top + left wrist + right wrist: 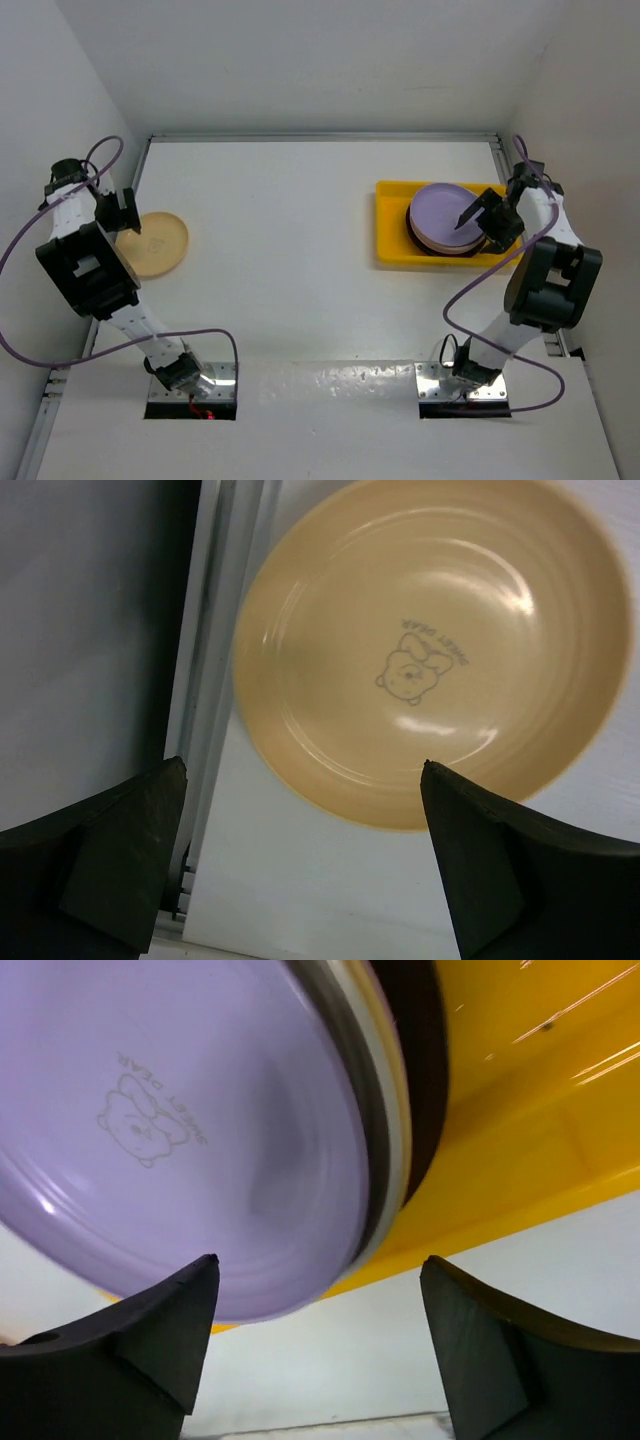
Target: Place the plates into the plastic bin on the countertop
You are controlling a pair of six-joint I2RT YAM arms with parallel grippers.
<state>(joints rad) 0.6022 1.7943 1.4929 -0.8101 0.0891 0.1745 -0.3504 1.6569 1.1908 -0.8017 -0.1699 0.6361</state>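
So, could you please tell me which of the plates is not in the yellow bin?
The yellow-orange plate: it lies alone on the countertop at the left, while the others sit stacked in the plastic bin, lavender plate on top.

You are looking into a plain booth: a matte white back wall [320, 60], a white left wall [50, 90] and a white right wall [590, 70] close in a glossy white bench [300, 260]. A raised pale metal rim [320, 137] runs along the bench's far edge, and a pale side rail [40, 425] follows its left edge. The light is soft and even. You can see a mottled sheen [330, 382] on the bench's near strip. In the left wrist view, the wall beside the rail looks grey and shaded.
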